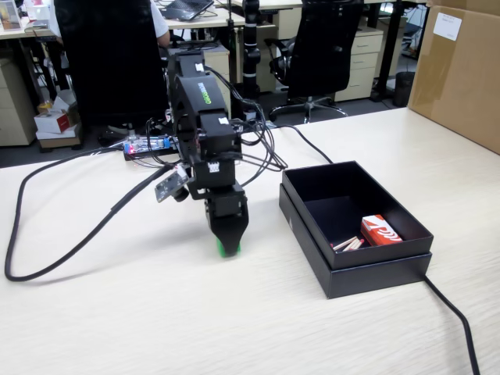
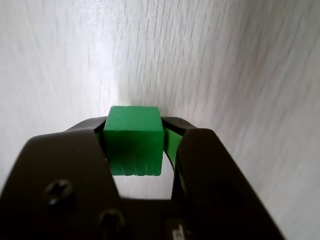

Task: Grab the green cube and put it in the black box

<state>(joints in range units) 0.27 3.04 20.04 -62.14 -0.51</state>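
The green cube (image 2: 134,142) sits between my two black jaws in the wrist view, pressed on both sides by their green-lined inner faces. My gripper (image 2: 135,131) is shut on it, just over the pale wooden table. In the fixed view my gripper (image 1: 228,247) points straight down at the table, left of the black box (image 1: 312,234); only a green sliver shows at its tip there. The box stands open on the table, about a hand's width to the right of the gripper.
Inside the box lie a red-and-white packet (image 1: 380,230) and some small sticks (image 1: 348,244). Black cables (image 1: 47,258) loop across the table on the left, and another cable (image 1: 457,316) leaves the box's near corner. A cardboard box (image 1: 461,70) stands at the far right.
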